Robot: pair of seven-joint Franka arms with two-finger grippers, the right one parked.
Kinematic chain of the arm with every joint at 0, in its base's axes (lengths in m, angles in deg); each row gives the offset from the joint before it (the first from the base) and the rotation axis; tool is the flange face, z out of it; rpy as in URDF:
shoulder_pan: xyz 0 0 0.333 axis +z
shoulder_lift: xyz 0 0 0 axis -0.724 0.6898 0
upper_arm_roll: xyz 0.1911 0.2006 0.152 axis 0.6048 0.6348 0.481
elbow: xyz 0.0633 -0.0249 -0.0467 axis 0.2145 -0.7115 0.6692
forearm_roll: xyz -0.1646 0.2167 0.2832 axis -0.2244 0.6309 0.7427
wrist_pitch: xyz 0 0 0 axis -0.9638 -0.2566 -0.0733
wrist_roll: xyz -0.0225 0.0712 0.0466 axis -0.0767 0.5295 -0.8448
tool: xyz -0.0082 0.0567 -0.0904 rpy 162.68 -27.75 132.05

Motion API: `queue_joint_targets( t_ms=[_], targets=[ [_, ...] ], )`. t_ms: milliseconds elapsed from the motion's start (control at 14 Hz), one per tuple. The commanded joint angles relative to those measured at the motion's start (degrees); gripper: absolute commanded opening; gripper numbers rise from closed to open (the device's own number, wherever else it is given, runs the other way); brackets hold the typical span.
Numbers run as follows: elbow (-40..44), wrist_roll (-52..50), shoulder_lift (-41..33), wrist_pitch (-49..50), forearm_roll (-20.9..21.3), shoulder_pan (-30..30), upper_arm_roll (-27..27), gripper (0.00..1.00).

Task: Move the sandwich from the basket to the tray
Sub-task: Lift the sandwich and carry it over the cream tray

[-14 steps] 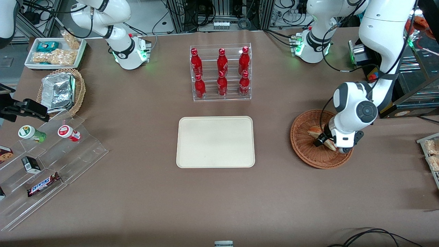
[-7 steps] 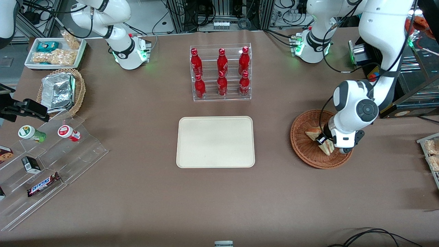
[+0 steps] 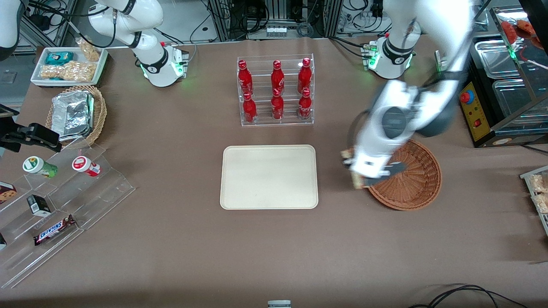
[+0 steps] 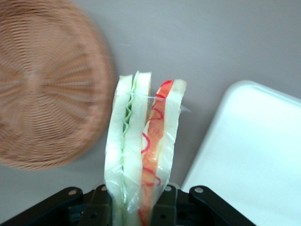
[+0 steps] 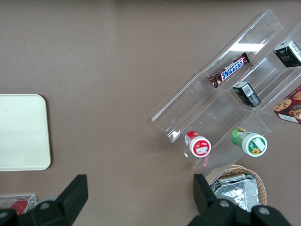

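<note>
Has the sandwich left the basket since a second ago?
Yes. The gripper, shut on the sandwich, has carried it out over the basket rim toward the tray, not yet above it.

a brown table [image 3: 171, 239] backed by cable-strung metal racks [image 3: 278, 17] under even light.

The left arm's gripper [image 4: 137, 207] hangs above the table with the triangular clear-wrapped sandwich wedge [image 4: 141, 150] between its fingers [image 4: 100, 207], between the round woven wicker basket [image 3: 413, 179] and the flat rectangular tray [image 3: 269, 176].
</note>
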Motion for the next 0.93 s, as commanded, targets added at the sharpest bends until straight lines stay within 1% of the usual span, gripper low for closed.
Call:
queue_joint_targets(
  t_ms=[0, 71, 214, 429, 571, 643, 714, 786, 857],
  targets=[
    [16.0, -0.7, 16.4, 1.3, 2.9, -8.5, 0.9, 0.00],
    [18.3, -0.8, 19.1, 1.1, 2.7, -11.7, 1.0, 0.00],
    [23.8, -2.3, 23.4, 1.1, 2.7, -14.7, 0.8, 0.00],
    [35.1, -5.5, 31.3, 1.7, 1.9, -16.4, -1.2, 0.02],
    [39.0, -8.0, 34.5, 1.9, 2.2, -18.4, -1.1, 0.04],
    [39.2, -8.5, 34.7, 1.7, 2.4, -18.6, -1.1, 0.11],
    [39.2, -8.6, 34.7, 1.4, 2.5, -18.7, -1.1, 0.23],
    [39.1, -9.2, 34.6, 1.1, 2.4, -18.6, -1.1, 0.48],
    [39.1, -11.5, 34.6, 1.1, 2.4, -18.4, -1.0, 0.77]
  ],
)
